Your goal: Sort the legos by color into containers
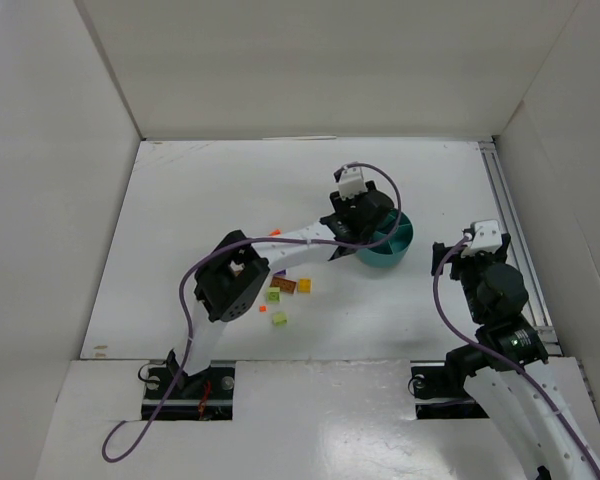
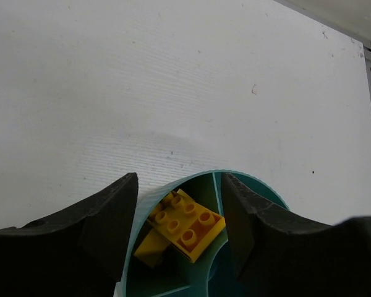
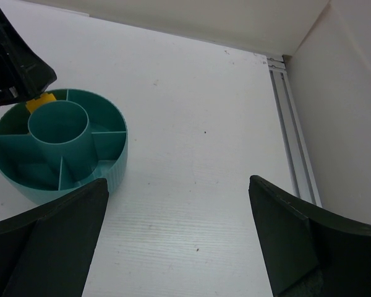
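Your left gripper hangs half open with nothing in its hold. Directly below it, between the jaws, yellow bricks lie stacked in one wedge of the teal tub. Behind that gripper, back toward the arm's base, the other bricks lie loose on the bench. Your right gripper is wide open and empty. The tub sits ahead of it to the left, well apart.

Left arm outstretched, right arm folded back, both jaws apart.
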Controlling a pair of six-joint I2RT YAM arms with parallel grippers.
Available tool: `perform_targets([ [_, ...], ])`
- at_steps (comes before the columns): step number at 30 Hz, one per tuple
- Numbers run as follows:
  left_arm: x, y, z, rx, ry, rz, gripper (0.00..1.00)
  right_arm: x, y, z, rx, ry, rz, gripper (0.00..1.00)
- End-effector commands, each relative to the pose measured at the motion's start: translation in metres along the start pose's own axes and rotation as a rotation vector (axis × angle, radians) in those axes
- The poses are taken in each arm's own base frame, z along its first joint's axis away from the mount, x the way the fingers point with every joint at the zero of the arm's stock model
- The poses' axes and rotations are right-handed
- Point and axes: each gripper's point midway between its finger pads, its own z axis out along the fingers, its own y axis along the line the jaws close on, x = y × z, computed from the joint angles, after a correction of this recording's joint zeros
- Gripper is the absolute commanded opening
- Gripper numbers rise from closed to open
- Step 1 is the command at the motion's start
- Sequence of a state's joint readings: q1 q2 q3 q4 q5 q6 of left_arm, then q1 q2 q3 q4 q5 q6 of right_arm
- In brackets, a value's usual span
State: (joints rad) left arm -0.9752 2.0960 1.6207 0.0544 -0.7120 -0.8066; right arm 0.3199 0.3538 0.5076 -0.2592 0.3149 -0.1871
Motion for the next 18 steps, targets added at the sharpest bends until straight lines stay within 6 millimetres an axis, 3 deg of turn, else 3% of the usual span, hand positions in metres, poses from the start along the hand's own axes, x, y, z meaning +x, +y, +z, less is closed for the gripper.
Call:
perform_targets([
  [1, -0.052, -0.014, -0.030, 0.048, -0.072, -0.052, 0.54, -0.012, -0.001, 0.000, -0.003, -0.044, 0.017, 0.99],
  [4, -0.077, -0.001, -0.052, 0.037, -0.109, -0.060, 0.65, -0.021, 0.008, 0.000, -0.064, -0.085, -0.025, 0.99],
  [6, -0.092, 0.011, -0.067, 0.025, -0.129, -0.067, 0.79, -0.031, 0.026, 0.001, -0.167, -0.131, -0.049, 0.99],
  [7, -0.103, 0.023, -0.084, 0.033, -0.137, -0.062, 0.83, -0.034, 0.033, 0.004, -0.208, -0.138, -0.084, 0.99],
  [10, -0.118, 0.055, -0.100, 0.042, -0.117, -0.051, 1.00, -0.044, 0.066, 0.005, -0.400, -0.188, -0.153, 0.99],
  [11, -0.115, 0.079, -0.112, 0.025, -0.079, -0.040, 1.00, -0.039, 0.080, 0.012, -0.467, -0.167, -0.174, 0.99],
  [13, -0.110, 0.103, -0.118, 0.036, -0.004, -0.042, 1.00, -0.039, 0.115, 0.009, -0.660, -0.187, -0.207, 0.99],
  [14, -0.104, 0.123, -0.129, 0.036, 0.020, -0.029, 1.00, -0.026, 0.137, 0.012, -0.754, -0.142, -0.236, 0.99],
  [16, -0.092, 0.150, -0.140, 0.004, 0.057, -0.019, 1.00, -0.024, 0.160, 0.015, -0.818, -0.111, -0.259, 0.99],
  [17, -0.087, 0.166, -0.151, -0.004, 0.063, -0.026, 1.00, -0.010, 0.192, 0.009, -0.911, -0.072, -0.311, 0.99],
  [18, -0.080, 0.183, -0.158, -0.041, 0.082, -0.023, 1.00, -0.012, 0.205, 0.008, -0.931, -0.065, -0.330, 0.99],
])
